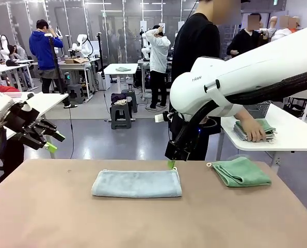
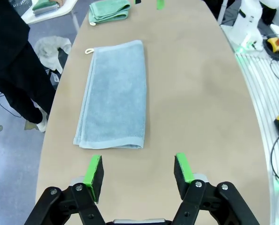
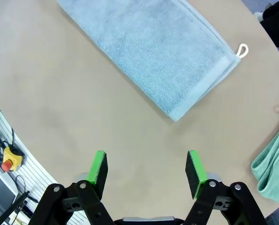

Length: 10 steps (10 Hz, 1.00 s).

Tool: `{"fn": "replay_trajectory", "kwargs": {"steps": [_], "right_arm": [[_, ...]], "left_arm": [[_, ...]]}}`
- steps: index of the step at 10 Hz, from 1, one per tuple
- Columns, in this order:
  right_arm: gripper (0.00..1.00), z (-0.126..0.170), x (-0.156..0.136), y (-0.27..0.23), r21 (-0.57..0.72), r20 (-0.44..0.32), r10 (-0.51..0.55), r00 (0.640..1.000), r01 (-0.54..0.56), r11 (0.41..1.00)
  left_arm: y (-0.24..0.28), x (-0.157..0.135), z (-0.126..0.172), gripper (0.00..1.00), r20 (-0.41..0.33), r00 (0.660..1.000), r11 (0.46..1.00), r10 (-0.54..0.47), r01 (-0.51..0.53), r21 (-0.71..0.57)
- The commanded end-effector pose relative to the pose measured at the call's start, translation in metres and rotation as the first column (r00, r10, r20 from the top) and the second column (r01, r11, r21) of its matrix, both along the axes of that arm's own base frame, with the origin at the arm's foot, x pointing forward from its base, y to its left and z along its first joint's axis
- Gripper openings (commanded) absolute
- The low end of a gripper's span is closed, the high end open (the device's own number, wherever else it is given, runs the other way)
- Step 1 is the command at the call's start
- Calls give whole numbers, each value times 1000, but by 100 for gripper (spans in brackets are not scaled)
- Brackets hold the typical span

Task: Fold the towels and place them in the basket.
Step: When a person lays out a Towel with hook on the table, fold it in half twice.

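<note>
Brown table (image 1: 50, 217) top lies closest, flat and bare at the front. On it, near the middle, rests a pale blue towel (image 1: 136, 183), folded into a long strip with a small loop at one corner. Over to the right lies a green towel (image 1: 241, 171), folded too, well apart from the blue one. Just behind the blue towel's right end hangs the right gripper (image 1: 172, 164), above the table, its two green-tipped fingers spread apart and holding nothing. At the left edge the left gripper (image 1: 51, 143) hangs in the air beside the table, fingers apart as well, nothing between them. Farther back on the right, a person's hand (image 1: 254, 132) rests on a small stack of towels (image 1: 248, 129) on a white side table (image 1: 292, 135).
</note>
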State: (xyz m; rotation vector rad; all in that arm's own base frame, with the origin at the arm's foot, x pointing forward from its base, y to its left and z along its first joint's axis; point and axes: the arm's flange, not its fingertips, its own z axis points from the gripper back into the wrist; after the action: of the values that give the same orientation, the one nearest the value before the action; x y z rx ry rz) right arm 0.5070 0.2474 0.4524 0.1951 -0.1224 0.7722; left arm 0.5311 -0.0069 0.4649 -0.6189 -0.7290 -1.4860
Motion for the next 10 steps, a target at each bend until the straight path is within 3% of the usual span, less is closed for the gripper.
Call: {"fn": "replay_trajectory", "kwargs": {"steps": [1, 2, 3, 4, 5, 6, 8, 10], "right_arm": [[84, 0, 0, 0, 0, 0, 0, 1000, 0, 1000], [84, 0, -2, 1, 27, -9, 7, 1000, -6, 1000], [84, -1, -3, 0, 64, -17, -60, 998, 61, 996], [84, -4, -5, 0, 64, -33, -199, 979, 201, 977], [84, -6, -12, 1, 63, -34, -394, 918, 395, 916], [84, -9, -17, 3, 61, -27, -523, 852, 524, 849], [84, -14, -20, 5, 66, -35, -692, 721, 692, 719], [84, -17, -21, 7, 53, -63, -778, 625, 781, 622]], "left_arm": [[2, 4, 2, 76, -2, 1000, 999, -15, 15, -28], [0, 0, 0, 76, 0, 1000, 1000, 0, 0, 0], [0, 0, 0, 76, 0, 1000, 1000, 0, 0, 0], [0, 0, 0, 76, 0, 1000, 1000, 0, 0, 0], [0, 0, 0, 76, 0, 1000, 1000, 0, 0, 0], [0, 0, 0, 76, 0, 1000, 1000, 0, 0, 0], [0, 0, 0, 76, 0, 1000, 1000, 0, 0, 0], [0, 0, 0, 76, 0, 1000, 1000, 0, 0, 0]]}}
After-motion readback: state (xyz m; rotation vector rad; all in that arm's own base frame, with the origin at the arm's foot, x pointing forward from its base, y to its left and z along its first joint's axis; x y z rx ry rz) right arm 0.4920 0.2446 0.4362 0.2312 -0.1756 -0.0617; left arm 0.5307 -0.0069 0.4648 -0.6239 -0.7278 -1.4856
